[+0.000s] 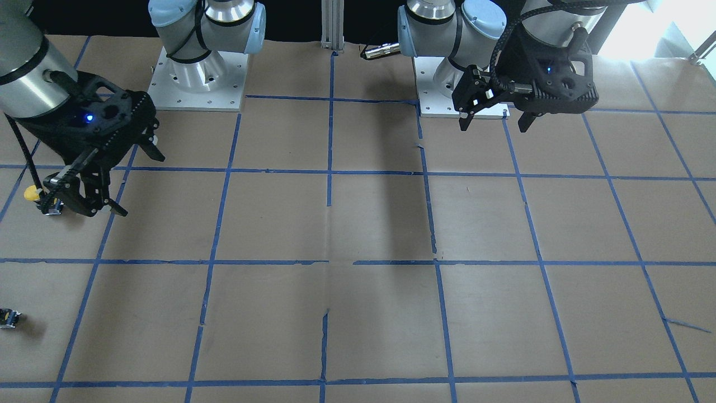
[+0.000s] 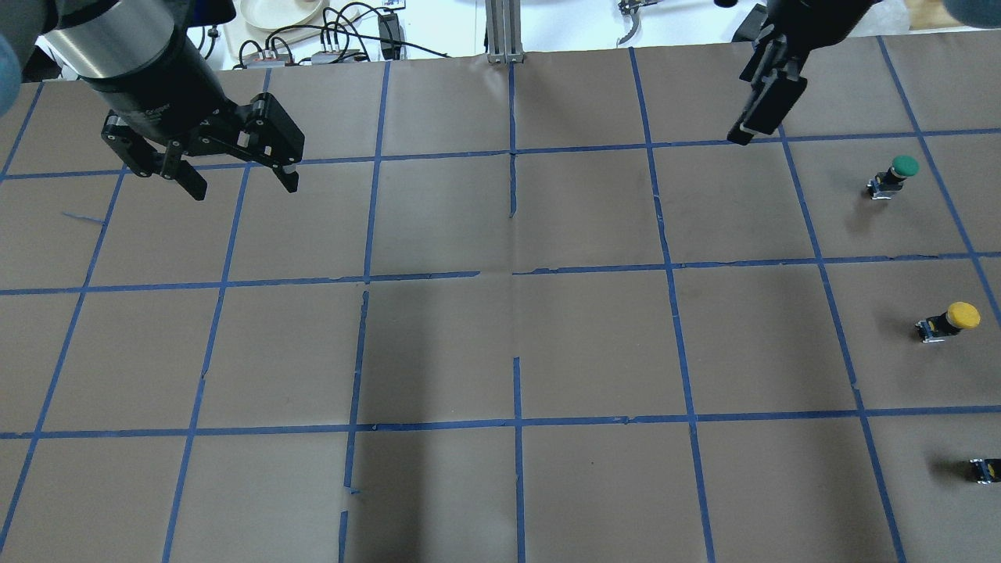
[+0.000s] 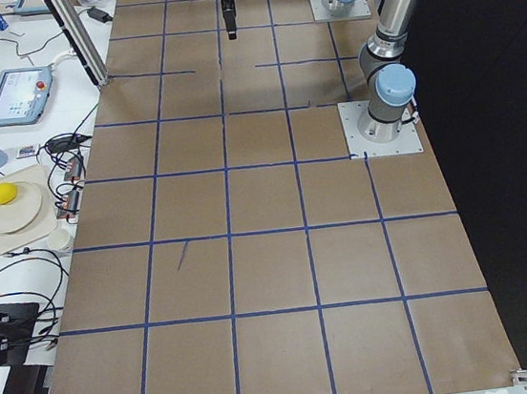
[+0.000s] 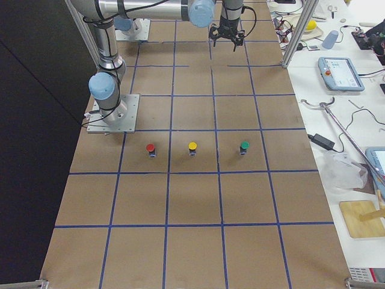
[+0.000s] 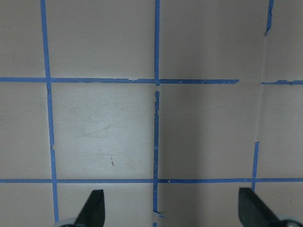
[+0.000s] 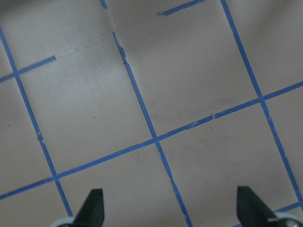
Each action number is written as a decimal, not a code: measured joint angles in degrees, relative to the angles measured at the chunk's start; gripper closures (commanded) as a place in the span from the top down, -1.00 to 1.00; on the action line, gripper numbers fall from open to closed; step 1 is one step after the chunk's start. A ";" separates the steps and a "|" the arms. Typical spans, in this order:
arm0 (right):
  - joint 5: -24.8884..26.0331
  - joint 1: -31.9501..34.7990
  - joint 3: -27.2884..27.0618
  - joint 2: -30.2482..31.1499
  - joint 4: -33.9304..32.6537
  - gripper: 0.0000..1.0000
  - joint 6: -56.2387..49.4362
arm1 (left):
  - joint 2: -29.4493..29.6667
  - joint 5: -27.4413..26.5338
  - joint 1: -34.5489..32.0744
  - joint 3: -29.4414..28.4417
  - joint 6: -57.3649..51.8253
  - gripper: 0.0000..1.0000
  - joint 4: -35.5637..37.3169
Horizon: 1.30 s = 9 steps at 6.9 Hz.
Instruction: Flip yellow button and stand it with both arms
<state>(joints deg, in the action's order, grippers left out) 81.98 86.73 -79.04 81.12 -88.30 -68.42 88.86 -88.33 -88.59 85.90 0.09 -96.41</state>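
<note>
The yellow button (image 2: 950,319), a yellow cap on a black body, sits at the table's right end. It also shows in the exterior right view (image 4: 192,147), standing cap up between a red-capped and a green-capped button. In the front view the button (image 1: 32,193) is half hidden behind my right gripper (image 1: 141,186). That gripper is open and empty, and hangs high over the far right of the table (image 2: 741,134), well away from the button. My left gripper (image 2: 238,178) is open and empty above the far left (image 1: 494,127). Both wrist views show only paper and spread fingertips.
A green-capped button (image 2: 895,176) stands beyond the yellow one and a red-capped button (image 4: 150,147) stands nearer the robot. A small black piece lies at the overhead view's right edge. Brown paper with blue tape lines (image 2: 512,281) covers the table.
</note>
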 measured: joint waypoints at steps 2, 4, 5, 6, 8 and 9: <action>0.92 4.42 0.05 0.63 0.13 0.99 19.66 | 0.00 0.00 0.02 -0.02 0.00 1.00 0.00; 3.18 5.73 0.05 2.32 1.22 0.99 39.79 | 0.00 0.00 0.11 -0.03 0.00 1.00 0.00; 4.41 5.86 0.04 3.30 2.73 0.99 48.88 | 0.00 0.00 0.17 -0.06 0.00 1.00 0.00; 6.16 5.88 0.01 3.99 3.92 0.99 55.65 | 0.00 0.02 0.22 -0.08 0.00 1.00 0.00; 9.30 5.91 -0.41 5.06 5.94 0.99 62.72 | 0.00 0.06 0.26 -0.08 0.00 1.00 0.00; 9.73 5.91 -0.70 5.35 6.32 0.99 64.05 | -0.01 0.03 0.25 -0.08 0.00 1.00 0.00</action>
<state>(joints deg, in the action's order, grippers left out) 91.70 92.64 -79.75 86.47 -81.98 -4.37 88.84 -88.31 -88.34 85.82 0.09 -96.41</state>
